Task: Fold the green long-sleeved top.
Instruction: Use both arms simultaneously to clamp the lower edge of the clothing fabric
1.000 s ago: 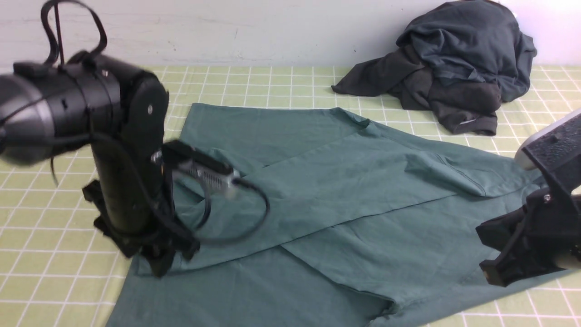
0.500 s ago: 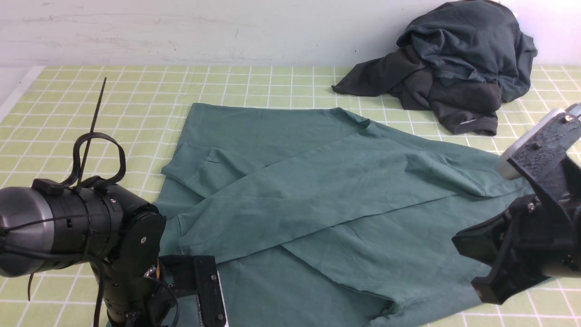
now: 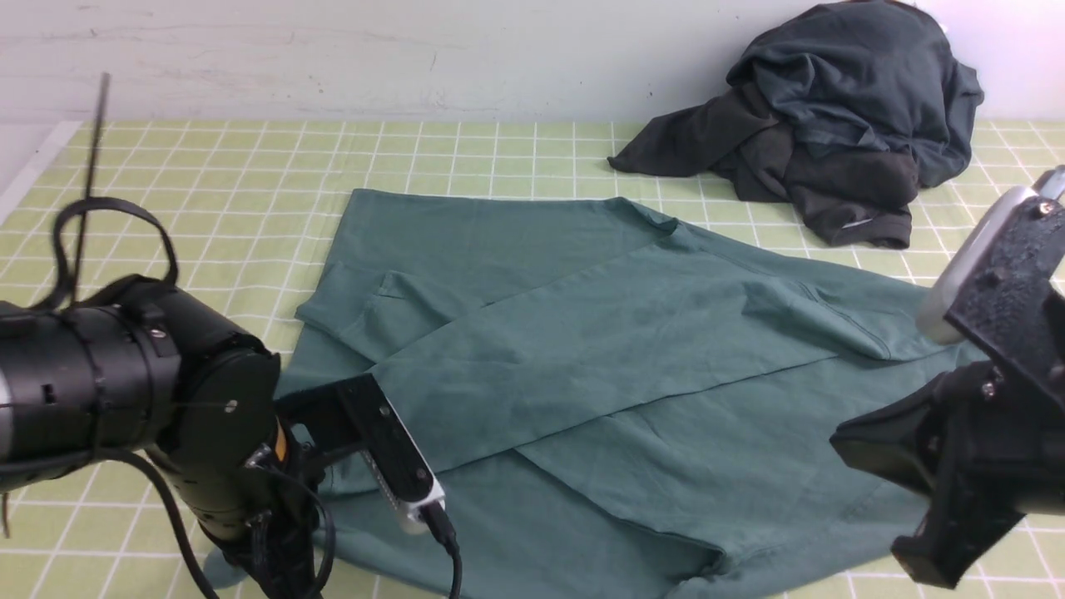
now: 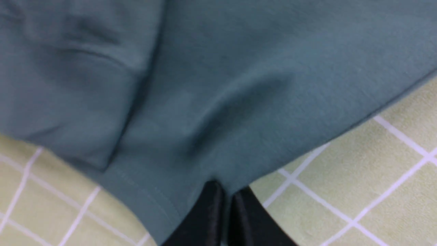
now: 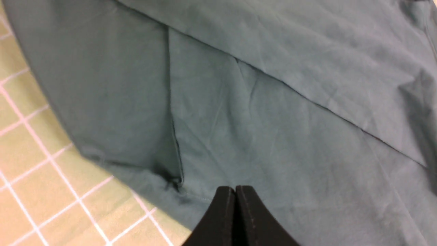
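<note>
The green long-sleeved top [image 3: 582, 358] lies spread on the table with both sleeves folded across its body. My left gripper [image 4: 225, 186] is low at the top's front left corner, mostly hidden under its wrist [image 3: 208, 466] in the front view. It is shut on the hem, and a crease runs up from the fingertips. My right gripper [image 5: 235, 188] is shut with nothing between the jaws. It hovers over the top's front right part near the hem, and it also shows in the front view [image 3: 911, 570]. The top fills both wrist views [image 4: 218, 68] [image 5: 273, 102].
A dark charcoal-grey garment [image 3: 832, 125] is heaped at the back right against the wall. The table is covered by a yellow-green checked cloth [image 3: 208, 183]. Its left edge [image 3: 33, 166] shows at the far left.
My left arm swung from over the folded left sleeve down to the front left corner of the top. My right gripper shifted a little to the left.
</note>
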### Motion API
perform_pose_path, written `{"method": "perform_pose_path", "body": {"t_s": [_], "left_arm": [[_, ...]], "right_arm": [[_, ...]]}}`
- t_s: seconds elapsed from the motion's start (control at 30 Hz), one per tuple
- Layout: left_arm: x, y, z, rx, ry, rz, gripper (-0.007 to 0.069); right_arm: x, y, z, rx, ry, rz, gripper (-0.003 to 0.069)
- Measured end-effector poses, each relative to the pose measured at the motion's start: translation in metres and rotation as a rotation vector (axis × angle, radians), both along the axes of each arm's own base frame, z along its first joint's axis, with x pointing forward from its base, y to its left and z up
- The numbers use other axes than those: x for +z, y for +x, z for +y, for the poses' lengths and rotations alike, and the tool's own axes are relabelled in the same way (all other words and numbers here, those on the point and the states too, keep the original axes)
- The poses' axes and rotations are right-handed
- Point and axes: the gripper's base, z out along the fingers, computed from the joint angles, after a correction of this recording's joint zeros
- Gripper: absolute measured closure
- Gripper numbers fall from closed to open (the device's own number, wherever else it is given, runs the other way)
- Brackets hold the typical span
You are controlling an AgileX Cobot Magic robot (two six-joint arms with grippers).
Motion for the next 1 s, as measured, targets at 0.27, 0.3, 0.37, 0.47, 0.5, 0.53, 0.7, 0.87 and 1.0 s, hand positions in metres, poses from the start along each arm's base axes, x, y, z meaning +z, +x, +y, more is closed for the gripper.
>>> {"method": "perform_pose_path", "body": {"t_s": [0.27, 0.3, 0.37, 0.47, 0.5, 0.53, 0.7, 0.87, 1.0], "left_arm": [[0.011, -0.005, 0.003, 0.192, -0.042, -0.022, 0.0619], [0.011, -0.005, 0.003, 0.205, -0.045, -0.023, 0.0619], [0.011, -0.005, 0.003, 0.223, -0.051, -0.022, 0.0619], [0.011, -0.006, 0.002, 0.240, -0.064, -0.017, 0.0619], [0.011, -0.006, 0.002, 0.242, -0.067, -0.017, 0.0619], [0.011, -0.006, 0.002, 0.244, -0.072, -0.016, 0.0619], [0.011, -0.006, 0.001, 0.246, -0.076, -0.015, 0.0619], [0.011, -0.005, 0.001, 0.246, -0.079, -0.018, 0.0619], [0.011, -0.005, 0.001, 0.246, -0.080, -0.018, 0.0619]], "right_arm": [[-0.028, 0.013, -0.012, 0.034, -0.306, 0.087, 0.0541], [-0.034, 0.016, -0.015, 0.042, -0.359, 0.089, 0.0507], [-0.048, 0.022, -0.019, 0.073, -0.474, 0.103, 0.0426], [-0.073, 0.032, -0.026, 0.151, -0.659, 0.141, 0.0317], [-0.079, 0.035, -0.028, 0.178, -0.714, 0.148, 0.0300], [-0.089, 0.039, -0.030, 0.209, -0.769, 0.162, 0.0283], [-0.121, 0.057, -0.028, 0.273, -0.859, 0.169, 0.0279], [-0.137, 0.069, -0.031, 0.246, -0.856, 0.164, 0.0338], [-0.137, 0.072, -0.032, 0.204, -0.851, 0.155, 0.0404]]}}
